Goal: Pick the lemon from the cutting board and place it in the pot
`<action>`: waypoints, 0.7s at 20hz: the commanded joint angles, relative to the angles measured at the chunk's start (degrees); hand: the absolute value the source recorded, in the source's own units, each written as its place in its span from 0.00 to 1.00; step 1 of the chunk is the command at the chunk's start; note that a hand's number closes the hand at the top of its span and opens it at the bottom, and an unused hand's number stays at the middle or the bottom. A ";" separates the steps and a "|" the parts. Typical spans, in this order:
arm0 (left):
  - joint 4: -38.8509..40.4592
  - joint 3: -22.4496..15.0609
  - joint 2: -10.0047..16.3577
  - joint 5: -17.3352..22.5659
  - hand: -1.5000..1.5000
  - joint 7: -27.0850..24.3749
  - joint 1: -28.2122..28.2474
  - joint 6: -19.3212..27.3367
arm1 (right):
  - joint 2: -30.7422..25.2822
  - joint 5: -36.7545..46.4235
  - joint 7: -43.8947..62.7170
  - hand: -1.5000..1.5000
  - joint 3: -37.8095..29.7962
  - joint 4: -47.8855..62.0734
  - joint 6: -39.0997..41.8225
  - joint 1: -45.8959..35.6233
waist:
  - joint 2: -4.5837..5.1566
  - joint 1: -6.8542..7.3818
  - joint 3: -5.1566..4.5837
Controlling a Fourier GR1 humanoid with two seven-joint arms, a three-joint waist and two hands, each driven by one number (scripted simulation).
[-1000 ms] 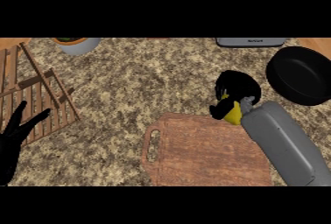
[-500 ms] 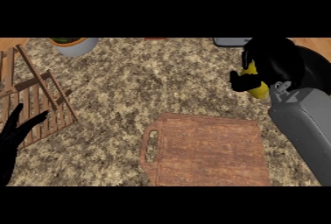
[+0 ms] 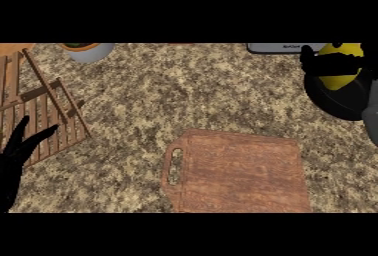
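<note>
Nearest the view's lower edge lies the cutting board (image 3: 240, 172). It is a brown wooden slab with rounded corners and a slot handle on its left side, and nothing rests on it. Low on the left, the left robot hand (image 3: 16, 162) rests with its black fingers straight and pointing up, grasping nothing. Its fingertips overlap the lower corner of a wooden rack (image 3: 40, 110) made of slats and crossed bars, which lies flat along the left edge.

The speckled brown stone counter (image 3: 184, 95) runs bare between the rack and the board and on up the middle, leaving broad open room there.

Farther off on the right, the black round pot (image 3: 336, 102) sits cut by the right edge, with the grey forearm (image 3: 371, 117) coming in just beside it. Above the pot's far rim, the right robot hand (image 3: 323, 57) is curled around the yellow lemon (image 3: 341, 80). Its dark fingers cross the top half of the fruit.

At the far edge, a pale bowl (image 3: 92, 51) stands at the left. A grey flat object (image 3: 280, 48) lies just left of the lemon, close to the grasping fingers.
</note>
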 commanded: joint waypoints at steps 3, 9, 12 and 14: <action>6.33 -0.86 -0.20 -0.12 0.50 0.92 -5.74 -2.56 | -0.93 -0.75 -7.45 1.00 -7.02 5.83 -6.11 -0.24 | 0.86 0.07 -0.71; 5.63 -0.90 -1.45 0.25 0.50 -0.79 -3.79 -3.80 | -3.57 -2.88 -15.65 1.00 -11.99 19.91 -6.47 -7.13 | 0.99 1.04 -0.73; 6.66 -1.87 -2.33 -1.74 0.50 -0.62 -5.33 -2.59 | -5.38 -2.85 -22.24 1.00 -14.02 29.27 -8.61 -9.01 | 1.30 1.38 -0.71; 4.90 -0.58 -1.65 -0.86 0.50 -1.10 -3.21 -3.52 | -6.63 -2.25 -26.50 1.00 -15.25 33.45 -10.95 -8.10 | 1.19 1.54 -0.69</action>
